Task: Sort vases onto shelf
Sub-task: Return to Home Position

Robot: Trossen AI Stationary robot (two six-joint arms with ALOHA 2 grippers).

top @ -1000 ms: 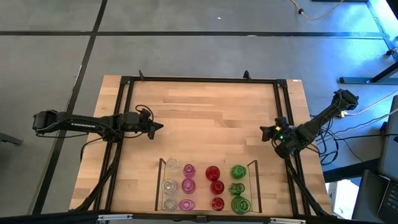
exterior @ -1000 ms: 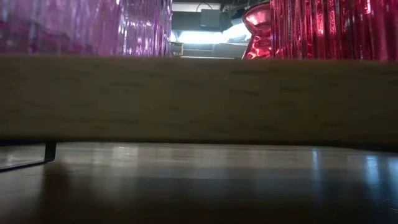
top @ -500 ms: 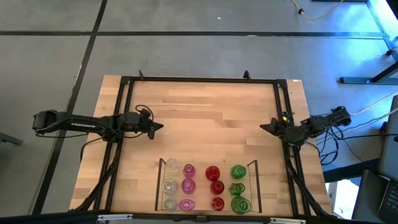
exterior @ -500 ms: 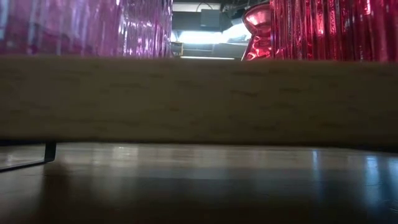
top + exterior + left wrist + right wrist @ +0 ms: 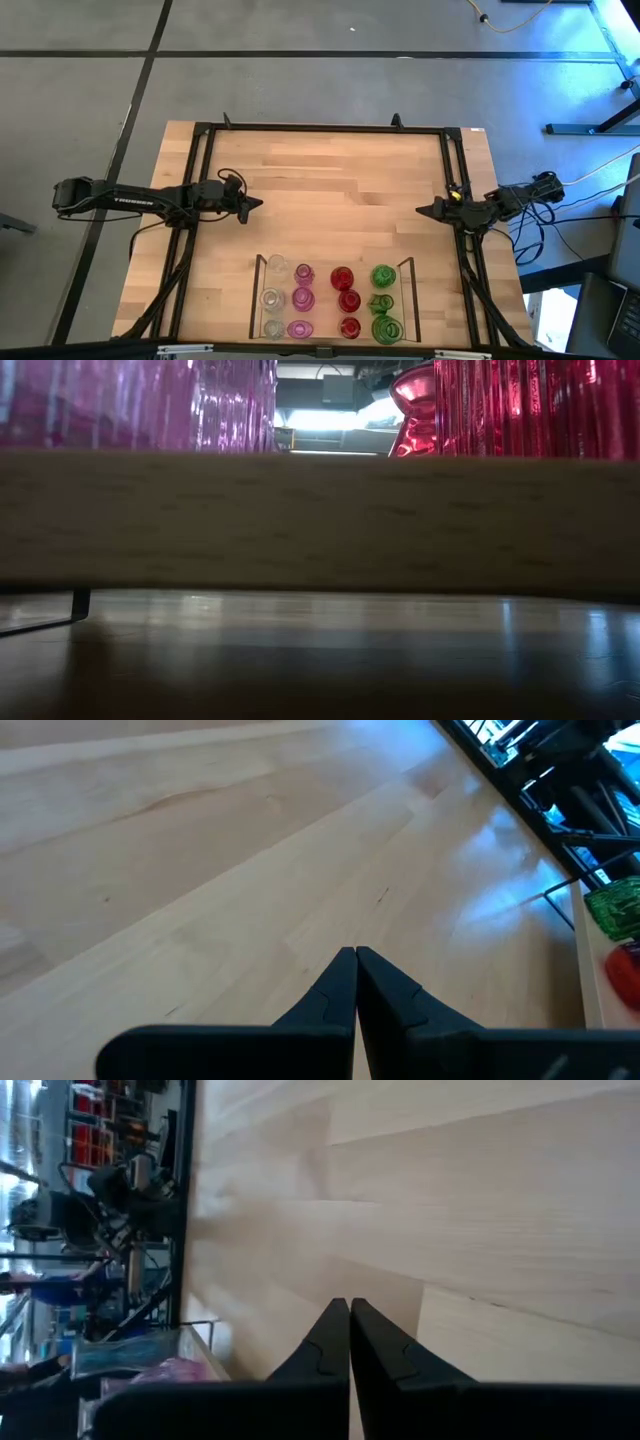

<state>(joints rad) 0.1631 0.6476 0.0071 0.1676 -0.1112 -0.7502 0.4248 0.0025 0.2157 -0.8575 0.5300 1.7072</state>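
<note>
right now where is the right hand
High view: the right hand, shut and empty, hovers near the right edge of the table, past the green vases on the shelf.

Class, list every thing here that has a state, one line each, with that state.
left pincer: shut, empty, above the table, left side
right pincer: shut, empty, above the table's right edge
shelf: holds four columns sorted by colour
vases: twelve, all on the shelf, none held

The shelf lies by the table's edge. Standing up inside are four lines of three little glass vases: clear vases, pink vases, red vases, green vases.
</note>
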